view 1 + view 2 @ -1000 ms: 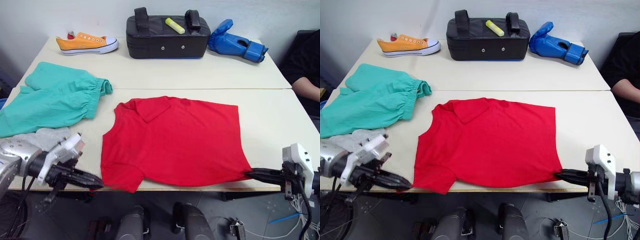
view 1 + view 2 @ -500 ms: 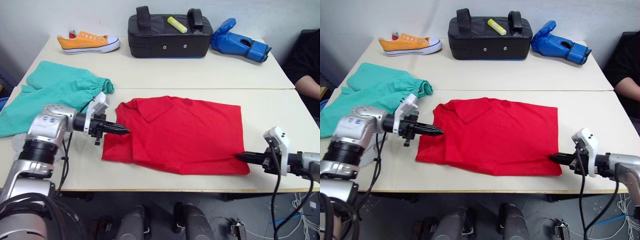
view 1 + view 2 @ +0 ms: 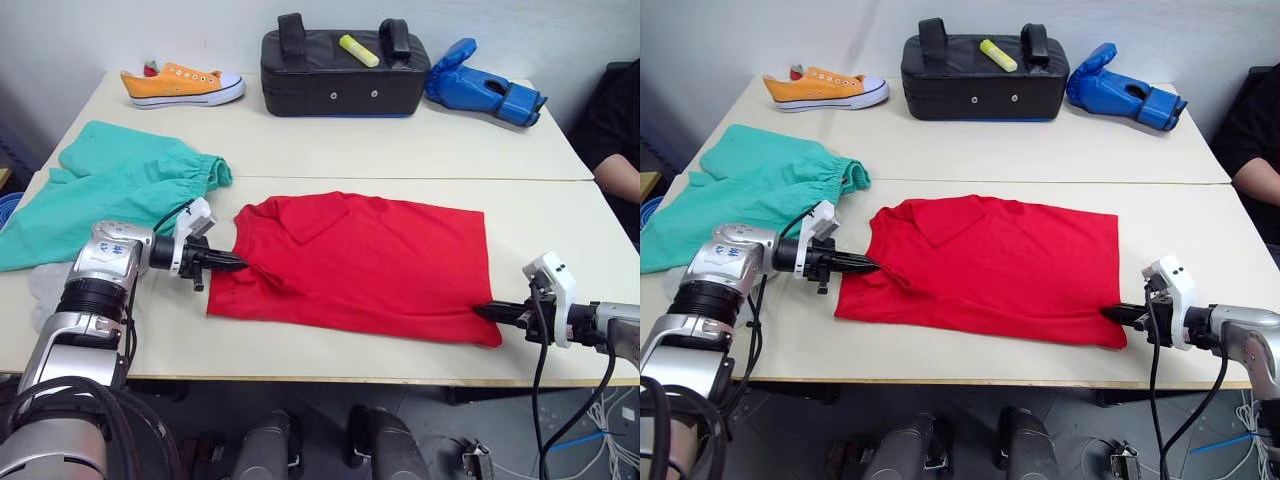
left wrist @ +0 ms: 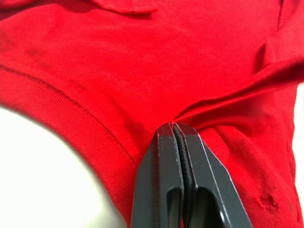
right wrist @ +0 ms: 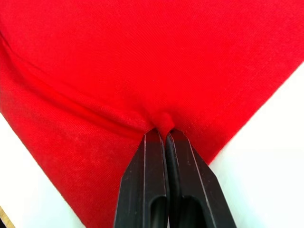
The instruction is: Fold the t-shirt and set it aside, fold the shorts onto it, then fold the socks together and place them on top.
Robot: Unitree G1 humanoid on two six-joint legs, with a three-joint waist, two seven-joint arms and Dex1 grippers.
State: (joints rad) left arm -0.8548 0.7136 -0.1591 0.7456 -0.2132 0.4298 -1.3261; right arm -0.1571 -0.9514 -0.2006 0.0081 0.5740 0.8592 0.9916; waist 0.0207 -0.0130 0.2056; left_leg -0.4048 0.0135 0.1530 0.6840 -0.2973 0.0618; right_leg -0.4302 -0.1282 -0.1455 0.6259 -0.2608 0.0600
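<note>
Since both grippers carried the shirt's (image 3: pixel 360 262) near edge inward, we find left (image 3: pixel 238 264) and right (image 3: pixel 482 310) pinching it mid-fold.

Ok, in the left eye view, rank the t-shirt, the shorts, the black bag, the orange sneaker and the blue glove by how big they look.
1. t-shirt, largest.
2. shorts, though part runs off the picture's edge.
3. black bag.
4. orange sneaker and blue glove: they look about alike, so no ranking. All three at the back sit farther from the camera, so may be shown smaller.

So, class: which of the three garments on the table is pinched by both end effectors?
The plain red cloth t-shirt, not the teal shorts or grey socks.
</note>
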